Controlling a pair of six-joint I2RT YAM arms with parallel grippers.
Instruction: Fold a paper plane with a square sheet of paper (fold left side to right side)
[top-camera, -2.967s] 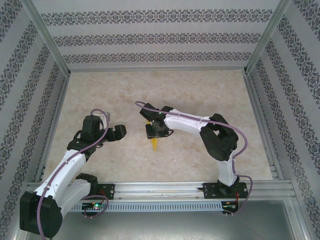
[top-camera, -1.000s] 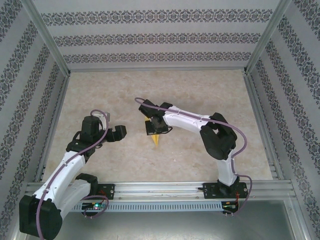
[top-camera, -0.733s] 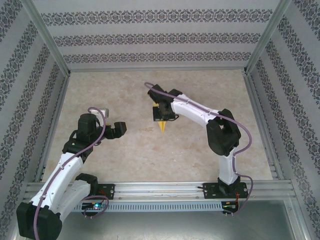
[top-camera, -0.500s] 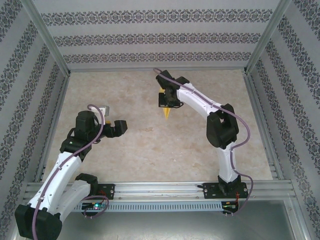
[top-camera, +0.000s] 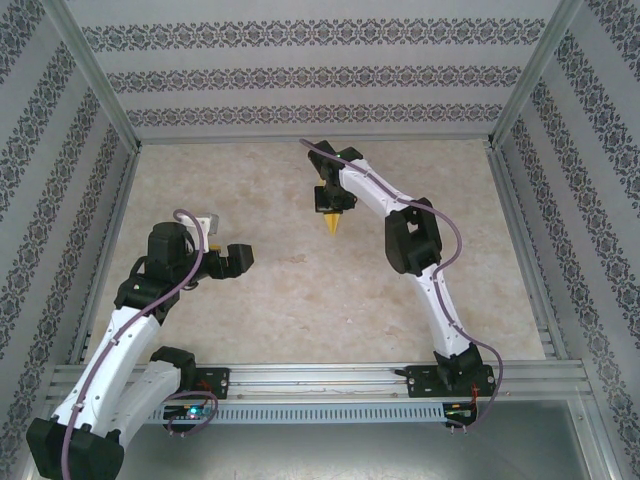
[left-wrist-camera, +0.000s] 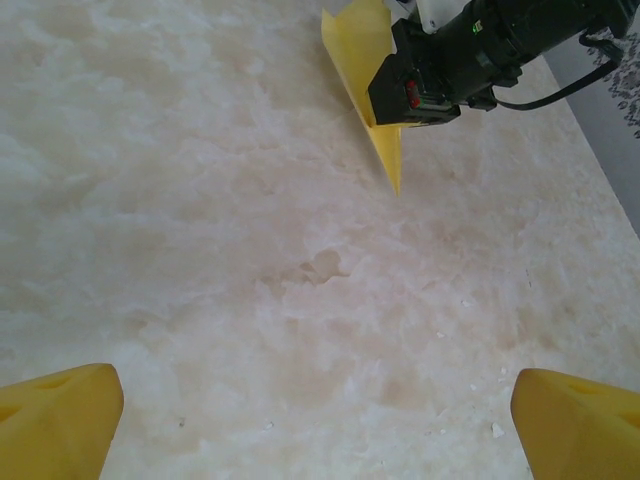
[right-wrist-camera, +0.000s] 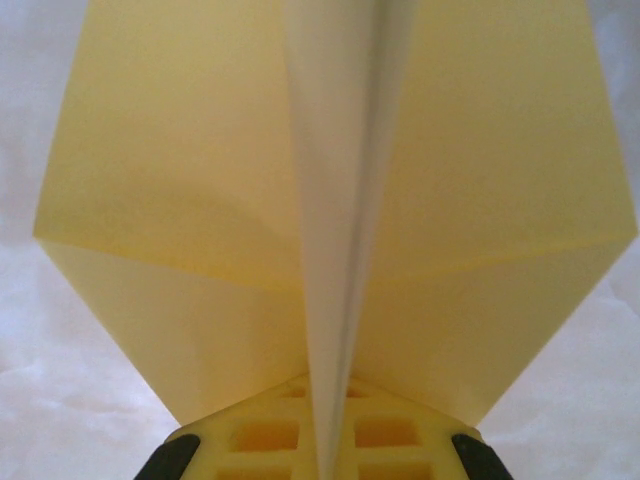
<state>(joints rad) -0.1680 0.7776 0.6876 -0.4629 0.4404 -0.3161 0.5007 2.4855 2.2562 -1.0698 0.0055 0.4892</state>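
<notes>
Over the far half of the tabletop (top-camera: 250, 320), about midway between its left and right edges: paper plane (top-camera: 332, 224), pinched partway along its length by the right gripper (top-camera: 333, 207). Jaws closed tight on the centre fold. Nose directed toward the near edge and tilted downward. Contact between nose tip and tabletop: cannot be told.

Pale yellow throughout, plain and unmarked. Folded to a narrow dart, tapering from the wide tail to a sharp point. In the right wrist view, seen from the tail: two flat wings spread to either side of a raised centre crease, paler than the wings and running straight away from the fingertips. One slanted fold line across each wing, dropping from the outer edge toward the centre crease. Outer edges straight.

Over the left half of the tabletop, nearer the middle than the left edge: left gripper (top-camera: 240, 260), jaws spread wide above bare surface, gripping no object. In the left wrist view, two yellow tips at the bottom corners, with the plane and the right gripper beyond, toward the upper right. Well apart from the paper plane.
</notes>
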